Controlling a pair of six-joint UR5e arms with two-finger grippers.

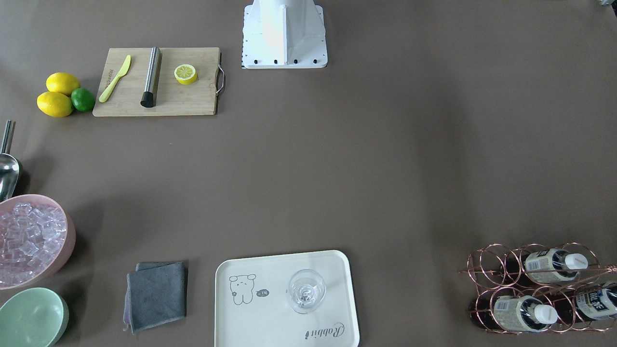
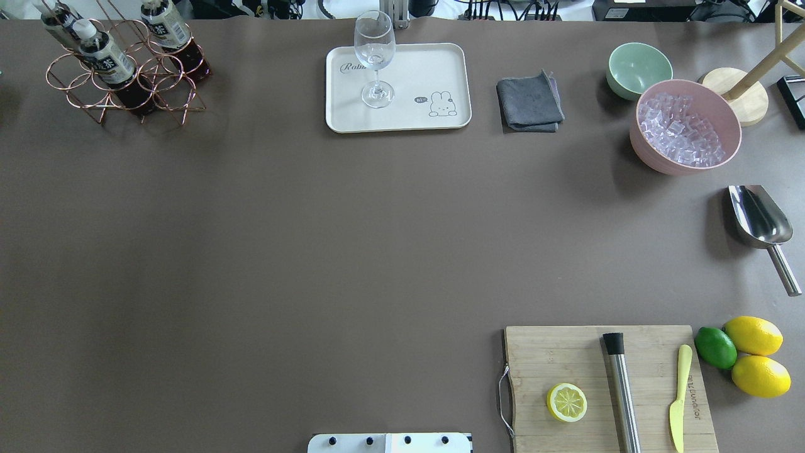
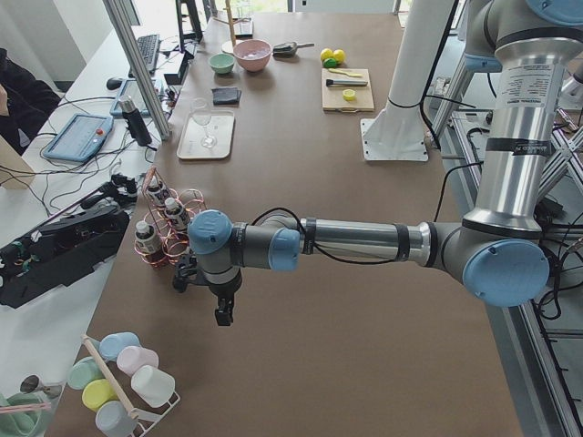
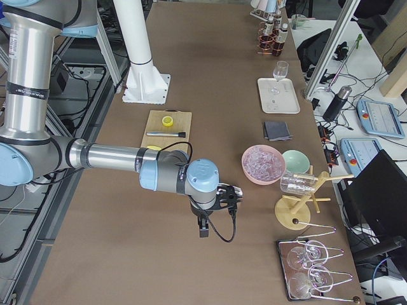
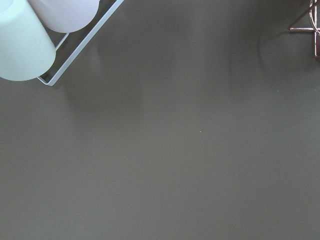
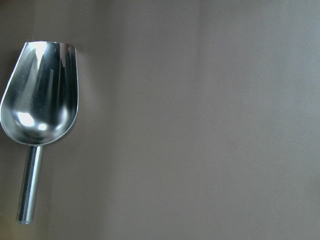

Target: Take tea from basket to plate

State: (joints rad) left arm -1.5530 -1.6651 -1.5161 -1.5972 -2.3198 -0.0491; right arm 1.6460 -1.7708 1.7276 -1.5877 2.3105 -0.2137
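Not yet begun, by the look of it: three teas (image 2: 104,60) standing in the rings of the basket (image 2: 75,82), at the far left corner of the table, none on the plate (image 2: 415,69). Of the left gripper (image 3: 222,317), hanging low just beside the basket over bare table, cannot tell whether open or closed; seen only from the side. Same for the right gripper (image 4: 203,230), well apart, above the scoop (image 6: 42,100).

Possible trouble first at the basket. Could hit a wire ring or the handle when coming down a little off centre on a white cap; would then push or tip the probably light basket together with the other teas. Could also hook a ring and drag the basket along if pulling one out at an angle.

Then at the plate. Must mind the wine glass (image 2: 375,56), standing on the half nearer to the basket: tall, thin in the stem, easy to knock with a bottle arriving from that side. Better to aim for the bare part beside the printed animal.

Further right, well apart from this path: cloth (image 2: 530,104), green bowl (image 2: 635,66), ice bowl (image 2: 654,160), board (image 2: 553,352) with lemon half (image 2: 566,402).
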